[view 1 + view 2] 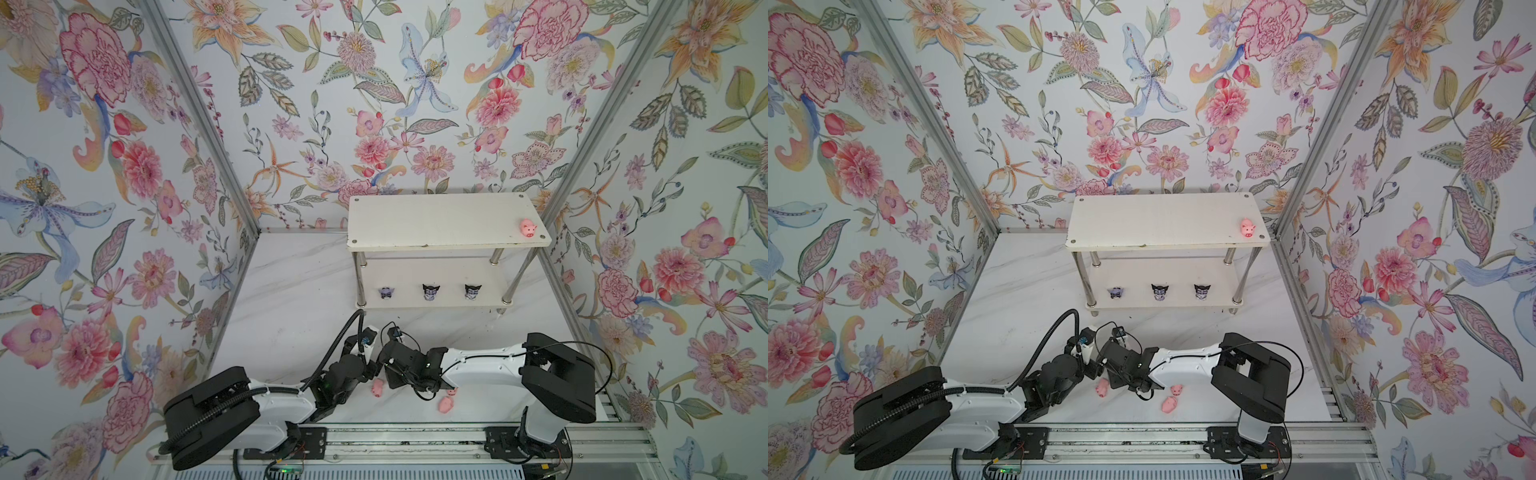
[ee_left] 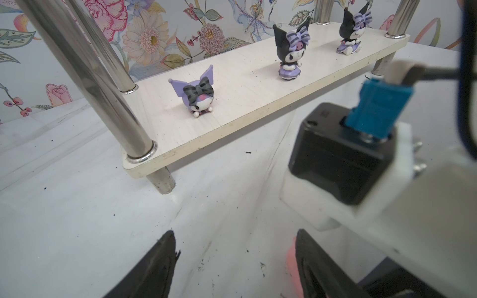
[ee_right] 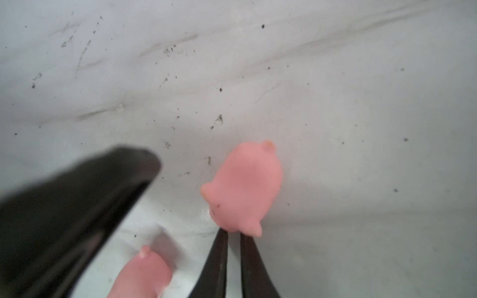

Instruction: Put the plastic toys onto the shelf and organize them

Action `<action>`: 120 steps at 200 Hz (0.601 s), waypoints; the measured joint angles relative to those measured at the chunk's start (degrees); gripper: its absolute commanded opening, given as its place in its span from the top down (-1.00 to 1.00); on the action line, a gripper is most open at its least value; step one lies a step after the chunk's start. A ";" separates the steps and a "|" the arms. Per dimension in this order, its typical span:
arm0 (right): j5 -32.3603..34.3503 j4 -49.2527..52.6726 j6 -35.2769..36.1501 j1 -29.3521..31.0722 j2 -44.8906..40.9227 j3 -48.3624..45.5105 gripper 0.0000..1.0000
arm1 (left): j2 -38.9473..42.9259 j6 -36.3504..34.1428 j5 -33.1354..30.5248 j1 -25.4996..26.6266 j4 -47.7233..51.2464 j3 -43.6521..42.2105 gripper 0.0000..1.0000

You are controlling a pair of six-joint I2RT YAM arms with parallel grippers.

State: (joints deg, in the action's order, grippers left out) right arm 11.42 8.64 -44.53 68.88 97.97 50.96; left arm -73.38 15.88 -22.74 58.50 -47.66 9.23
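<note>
Presently, the right end effector (image 3: 232,238) is nearly clenched, its tips touching a pig (image 3: 244,185) on the worktop (image 3: 361,129). The left end effector (image 2: 235,240) stands released and wide, with a second pig (image 2: 291,263) beside one finger.

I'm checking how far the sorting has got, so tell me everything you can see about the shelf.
The shelf is a white two-tier rack: two glossy rectangular boards joined by chrome tube legs, screw caps at the top board's corners. It stands upright on the marble-look table near the back wall. One pink pig sits by the top board's right front corner; three purple-and-black figurines stand in a row on the lower board.
</note>
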 measured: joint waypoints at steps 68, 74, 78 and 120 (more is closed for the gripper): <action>-0.63 -0.87 0.85 -0.39 -4.83 -2.80 0.96 | 0.00 0.02 0.00 0.00 0.00 0.00 -0.50; -0.70 -0.83 0.85 -0.42 -5.35 -3.21 0.95 | 0.00 0.02 0.00 0.00 0.00 0.00 -0.50; -0.74 -0.81 0.85 -0.50 -5.70 -3.50 0.95 | 0.00 0.04 0.00 0.00 0.00 0.00 -0.50; -0.85 0.26 0.87 -1.27 -10.75 -5.81 0.95 | 0.00 0.20 0.02 0.00 0.00 0.00 -0.50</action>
State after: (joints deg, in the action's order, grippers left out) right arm 10.57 8.91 -43.66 67.61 87.22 45.15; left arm -73.38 16.08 -22.72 58.50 -47.66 9.23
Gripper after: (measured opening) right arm 0.047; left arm 0.749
